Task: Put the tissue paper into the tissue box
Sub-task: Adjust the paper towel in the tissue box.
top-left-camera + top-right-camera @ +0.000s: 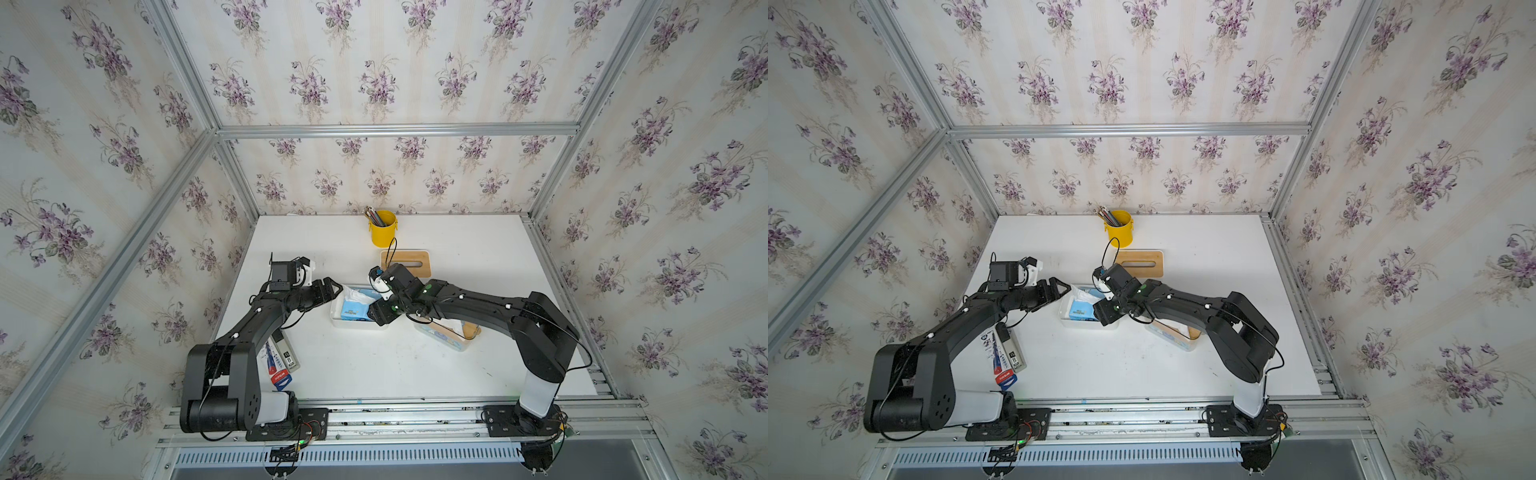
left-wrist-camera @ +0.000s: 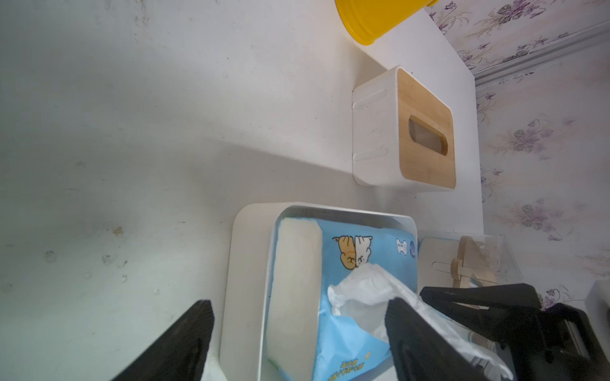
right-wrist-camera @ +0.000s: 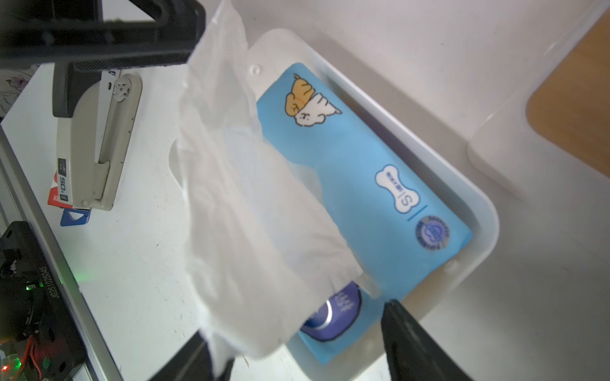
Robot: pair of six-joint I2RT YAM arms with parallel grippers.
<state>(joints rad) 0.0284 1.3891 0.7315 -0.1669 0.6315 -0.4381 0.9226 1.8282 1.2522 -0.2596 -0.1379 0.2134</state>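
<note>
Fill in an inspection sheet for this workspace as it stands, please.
Surface: white table, scuffed, no spills seen.
Job's things: blue tissue pack lies in the open white box base, with one tissue sticking up. The bamboo-topped cover stands apart, farther back.
Clutter: yellow pencil cup, stapler, clear container.
Grippers: left gripper and right gripper are both open, at opposite ends of the base.
Cables: black loop at the right wrist, near the cup.
Surroundings: floral walls, aluminium frame.
</note>
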